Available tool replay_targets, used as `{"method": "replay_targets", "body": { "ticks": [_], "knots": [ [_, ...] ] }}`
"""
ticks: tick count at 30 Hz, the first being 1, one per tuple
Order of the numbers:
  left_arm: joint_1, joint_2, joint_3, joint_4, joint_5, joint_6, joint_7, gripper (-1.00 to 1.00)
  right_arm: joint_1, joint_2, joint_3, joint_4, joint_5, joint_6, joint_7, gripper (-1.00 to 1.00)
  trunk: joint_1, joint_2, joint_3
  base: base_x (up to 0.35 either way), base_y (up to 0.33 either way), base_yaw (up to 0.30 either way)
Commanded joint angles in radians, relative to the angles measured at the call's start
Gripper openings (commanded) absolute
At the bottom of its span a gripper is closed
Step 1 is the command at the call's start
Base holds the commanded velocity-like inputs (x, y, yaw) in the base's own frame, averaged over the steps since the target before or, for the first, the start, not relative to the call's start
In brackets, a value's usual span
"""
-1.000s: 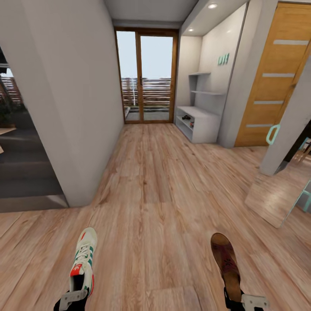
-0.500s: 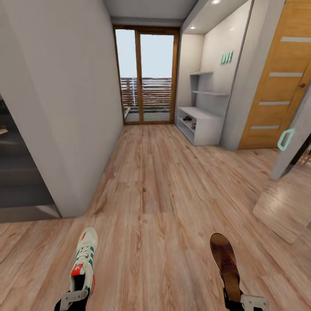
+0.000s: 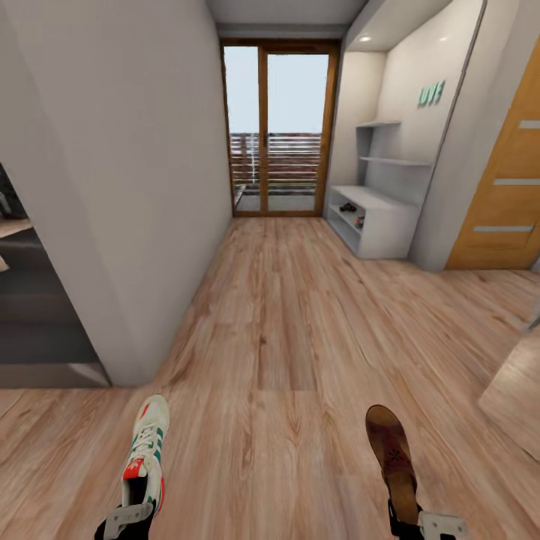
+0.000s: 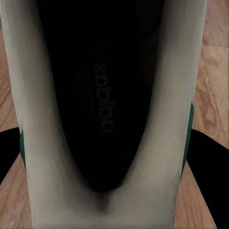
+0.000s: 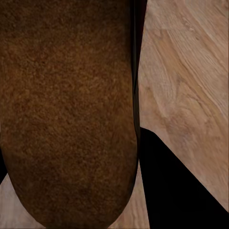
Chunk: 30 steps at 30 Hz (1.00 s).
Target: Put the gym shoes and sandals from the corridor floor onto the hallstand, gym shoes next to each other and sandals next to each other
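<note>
The left gripper (image 3: pixel 127 519) pinches the heel of a gym shoe (image 3: pixel 145 450), held above the wood floor (image 3: pixel 277 360); the right gripper (image 3: pixel 424 521) pinches a brown sandal (image 3: pixel 391 457); the pale shoe rack (image 3: pixel 375 217) stands far ahead by the glass door (image 3: pixel 277 127).

A cream-white gym shoe (image 3: pixel 145 457) with green stripes, white laces and a red-orange tongue patch points toe-forward above the wood-plank corridor floor (image 3: pixel 277 330) at lower left, a dark brown sandal (image 3: pixel 392 463) likewise at lower right, and the pale hallstand (image 3: pixel 379 217) stands far ahead against the right wall.
</note>
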Motion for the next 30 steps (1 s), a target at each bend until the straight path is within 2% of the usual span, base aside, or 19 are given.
{"method": "replay_targets", "body": {
  "ticks": [1, 9, 17, 30],
  "knots": [
    [-0.001, -0.001, 0.009, 0.000, -0.006, -0.003, -0.008, -1.00, 0.000, 0.000, 0.001, 0.000, 0.001, -0.002, -0.004, -1.00, 0.000, 0.000, -0.001, 0.340, -0.073, 0.071],
    [-0.001, -0.001, 0.009, 0.001, -0.007, -0.003, -0.008, -1.00, 0.000, 0.000, 0.003, 0.000, 0.001, -0.011, -0.002, -1.00, 0.000, 0.000, -0.001, 0.340, -0.073, 0.015],
    [-0.001, -0.002, 0.009, 0.000, -0.007, -0.003, -0.008, -1.00, 0.000, 0.001, 0.002, 0.031, 0.001, -0.151, -0.005, -1.00, 0.000, 0.000, -0.001, 0.340, -0.073, 0.001],
    [-0.001, -0.007, 0.009, 0.000, -0.006, -0.003, -0.008, -1.00, 0.000, -0.002, 0.004, 0.044, 0.004, -0.162, 0.004, -1.00, 0.000, 0.000, -0.001, 0.340, -0.022, 0.000]
  ]
}}
